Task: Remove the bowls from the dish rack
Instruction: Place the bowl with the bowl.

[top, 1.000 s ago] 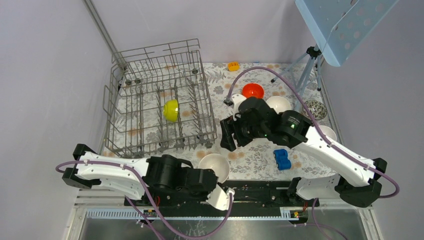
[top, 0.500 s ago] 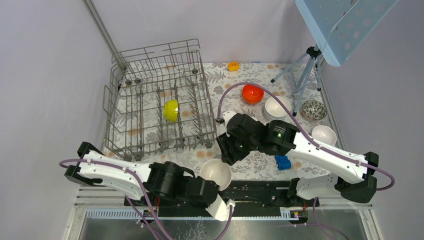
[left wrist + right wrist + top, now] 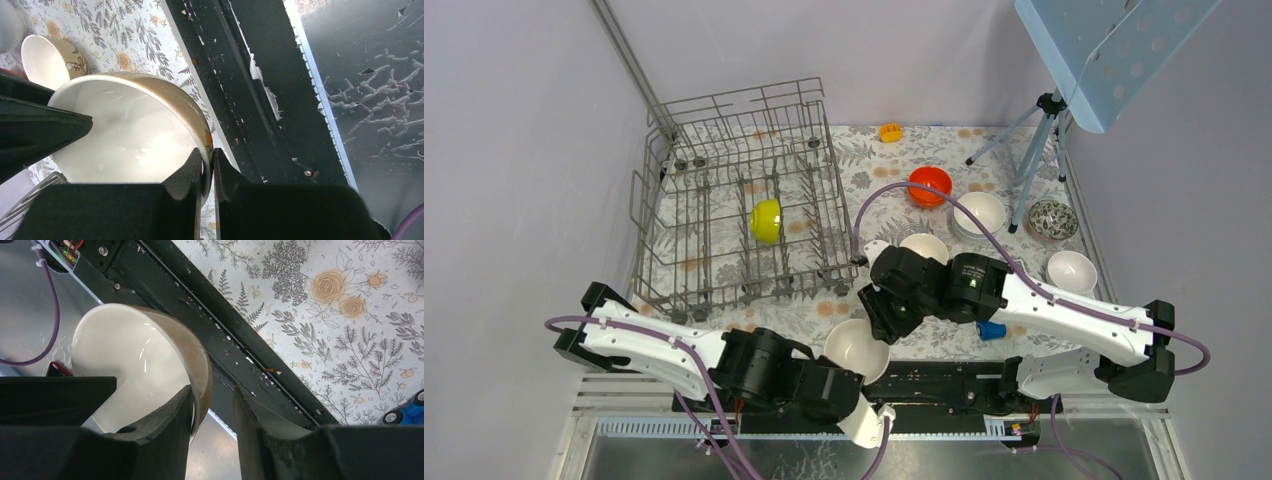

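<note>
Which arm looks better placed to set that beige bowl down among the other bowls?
Right. The right pincer straddles the rim of the beige bowl, and the other unloaded bowls sit on its side. The left pincer pinches the same rim, farther from them.

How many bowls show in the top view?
7: yellow-green bowl in the dish rack; held bowl at the near edge; orange-red, mottled and three pale bowls on the mat. Stacks may hide more.
</note>
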You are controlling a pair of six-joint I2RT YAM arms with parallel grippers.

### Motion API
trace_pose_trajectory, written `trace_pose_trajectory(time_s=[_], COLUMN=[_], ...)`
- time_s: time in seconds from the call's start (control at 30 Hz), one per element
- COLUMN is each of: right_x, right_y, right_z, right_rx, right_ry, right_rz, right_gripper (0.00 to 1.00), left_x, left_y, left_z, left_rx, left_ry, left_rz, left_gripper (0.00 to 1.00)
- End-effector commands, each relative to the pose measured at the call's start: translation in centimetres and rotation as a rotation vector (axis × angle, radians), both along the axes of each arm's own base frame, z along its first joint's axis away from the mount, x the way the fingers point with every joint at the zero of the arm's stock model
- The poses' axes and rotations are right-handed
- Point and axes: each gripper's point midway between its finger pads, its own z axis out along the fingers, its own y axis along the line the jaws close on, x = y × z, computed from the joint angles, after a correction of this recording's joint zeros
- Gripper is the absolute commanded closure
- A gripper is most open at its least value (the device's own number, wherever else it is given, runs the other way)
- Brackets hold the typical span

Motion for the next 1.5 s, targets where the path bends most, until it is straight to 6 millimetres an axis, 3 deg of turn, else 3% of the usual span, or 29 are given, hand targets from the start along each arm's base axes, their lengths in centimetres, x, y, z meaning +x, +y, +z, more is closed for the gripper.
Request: trace_pose_trajectory(time_s=[0.0, 0.17, 0.33, 0.43, 0.47, 0.57, 0.7, 0.73, 0.77, 1.0, 1.17, 1.3, 1.47], right_x=[-0.5, -0.8, -0.9, -0.4, -0.2, 0.7, 1.4, 1.4, 1.5, 2.3, 3.8, 5.2, 6.4], right_y=[0.3, 0.7, 1.1, 1.0, 0.9, 0.5, 0.0, 0.0, -0.1, -1.9, -4.7, -7.0, -8.4], right_z=[0.4, 0.4, 0.5, 1.0, 1.2, 1.8, 2.7, 2.9, 3.0, 3.9, 4.1, 3.2, 2.6], right_rx=[0.031, 0.047, 0.067, 0.084, 0.092, 0.117, 0.153, 0.165, 0.169, 0.185, 0.184, 0.155, 0.151], right_ry=[-0.004, 0.002, 0.004, -0.022, -0.033, -0.077, -0.115, -0.119, -0.125, -0.18, -0.262, -0.325, -0.373], right_rz=[-0.004, -0.002, -0.007, -0.038, -0.052, -0.102, -0.142, -0.149, -0.154, -0.215, -0.336, -0.448, -0.56], right_gripper=[0.61, 0.74, 0.99, 1.0, 1.0, 1.0, 1.0, 1.0, 1.0, 1.0, 1.0, 1.0, 1.0], left_x=[0.2, 0.4, 0.6, 1.2, 1.3, 2.0, 3.4, 3.8, 4.2, 4.9, 4.8, 6.9, 9.1], left_y=[-1.4, -1.4, -1.6, -1.7, -1.7, -1.7, -1.5, -1.4, -1.2, 0.0, -0.5, -0.3, 0.5], left_z=[3.0, 2.9, 3.1, 3.7, 3.9, 4.8, 7.1, 7.7, 8.3, 10.4, 12.7, 15.5, 14.5], left_rx=[-0.114, -0.119, -0.157, -0.197, -0.209, -0.262, -0.359, -0.384, -0.41, -0.523, -0.745, -1.039, -1.222], left_ry=[-0.014, -0.016, -0.005, -0.013, -0.01, -0.007, -0.003, -0.005, -0.003, 0.095, 0.318, 0.521, 0.704], left_rz=[0.03, 0.051, 0.087, 0.137, 0.153, 0.224, 0.351, 0.383, 0.42, 0.568, 0.724, 0.978, 1.33], left_gripper=[1.0, 1.0, 1.0, 0.95, 0.9, 0.58, 0.27, 0.05, 0.02, 0.01, 0.01, 0.01, 0.01])
